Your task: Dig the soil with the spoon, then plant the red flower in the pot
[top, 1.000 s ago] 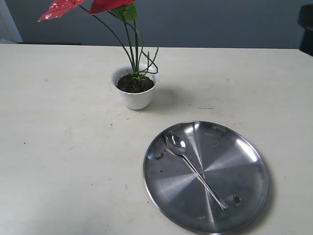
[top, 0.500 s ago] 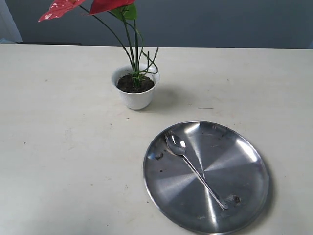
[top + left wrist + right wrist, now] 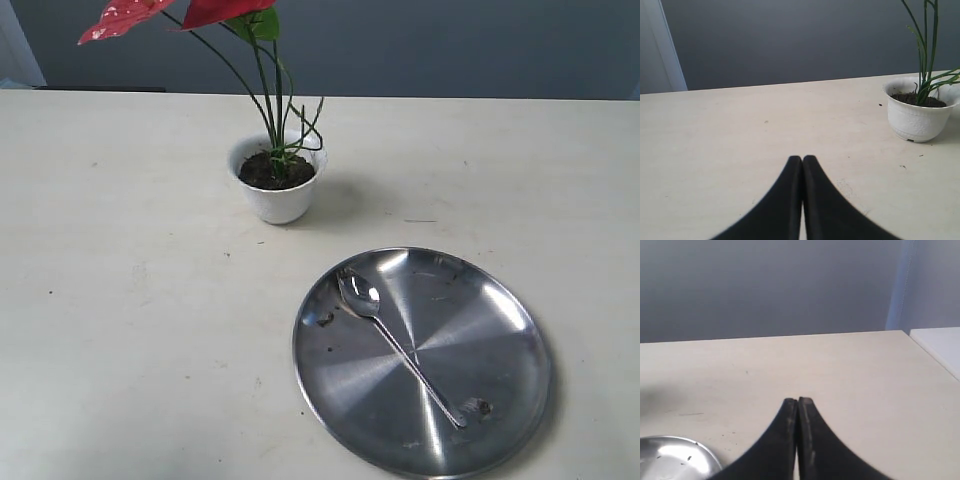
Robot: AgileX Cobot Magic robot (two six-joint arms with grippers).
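Note:
The white pot (image 3: 277,196) stands on the table, dark soil (image 3: 275,171) filling its mouth. The red flower (image 3: 205,11) rises from that soil on thin green stems (image 3: 270,105), its blooms at the top edge of the exterior view. The silver spoon (image 3: 395,344) lies diagonally on the steel plate (image 3: 500,400). Neither arm shows in the exterior view. My left gripper (image 3: 802,159) is shut and holds nothing; its wrist view shows the pot (image 3: 918,118) off to one side, well apart. My right gripper (image 3: 797,401) is shut and holds nothing, over bare table.
A few dark crumbs (image 3: 482,407) lie on the plate. An edge of the steel plate (image 3: 675,457) shows in the right wrist view. The table's far edge meets a grey wall (image 3: 450,45).
A dark shape at the exterior view's top right, seen one second ago, has left the frame. Pot, flower, spoon and plate have not moved.

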